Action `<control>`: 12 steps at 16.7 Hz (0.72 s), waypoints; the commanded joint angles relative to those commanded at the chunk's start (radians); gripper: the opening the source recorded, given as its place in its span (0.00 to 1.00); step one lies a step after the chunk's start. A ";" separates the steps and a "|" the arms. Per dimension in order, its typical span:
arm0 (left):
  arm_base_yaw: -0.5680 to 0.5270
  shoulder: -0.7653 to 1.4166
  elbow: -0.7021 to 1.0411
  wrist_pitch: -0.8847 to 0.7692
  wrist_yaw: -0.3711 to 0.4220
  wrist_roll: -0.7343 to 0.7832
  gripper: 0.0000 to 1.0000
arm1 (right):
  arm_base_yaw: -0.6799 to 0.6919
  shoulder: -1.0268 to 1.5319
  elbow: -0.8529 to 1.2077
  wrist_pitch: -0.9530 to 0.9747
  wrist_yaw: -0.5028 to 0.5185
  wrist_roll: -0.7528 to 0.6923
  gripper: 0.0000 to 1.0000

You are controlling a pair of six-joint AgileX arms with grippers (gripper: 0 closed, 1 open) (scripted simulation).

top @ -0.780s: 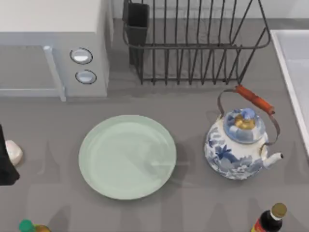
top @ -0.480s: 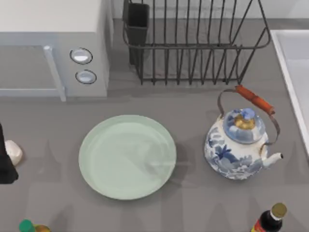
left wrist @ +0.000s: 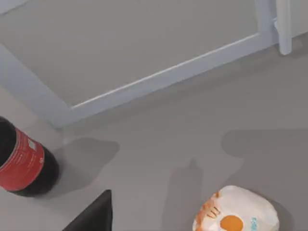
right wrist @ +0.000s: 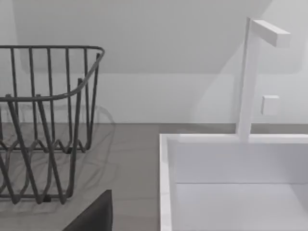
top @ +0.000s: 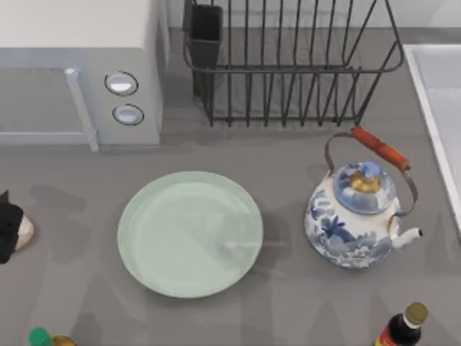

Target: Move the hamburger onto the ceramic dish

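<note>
Hamburger [left wrist: 236, 215] cream-tan, orange spot on top, beside left hand [top: 9, 225]; hand's grip unclear

Small cream-tan hamburger [top: 24, 229] half hidden behind the black left gripper [top: 7, 229] at the top view's left edge (fingers cut off), green-capped bottle [top: 42, 337] cropped at the bottom edge.

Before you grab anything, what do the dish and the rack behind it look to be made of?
The ceramic dish looks like glazed ceramic: pale mint green with soft glossy reflections. The dish rack looks like dark coated metal wire: thin, matte black bars.
</note>
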 joint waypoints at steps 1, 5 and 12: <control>0.004 0.112 0.064 -0.056 -0.001 0.058 1.00 | 0.000 0.000 0.000 0.000 0.000 0.000 1.00; 0.020 0.534 0.312 -0.275 -0.003 0.286 1.00 | 0.000 0.000 0.000 0.000 0.000 0.000 1.00; 0.041 1.024 0.651 -0.544 -0.003 0.581 1.00 | 0.000 0.000 0.000 0.000 0.000 0.000 1.00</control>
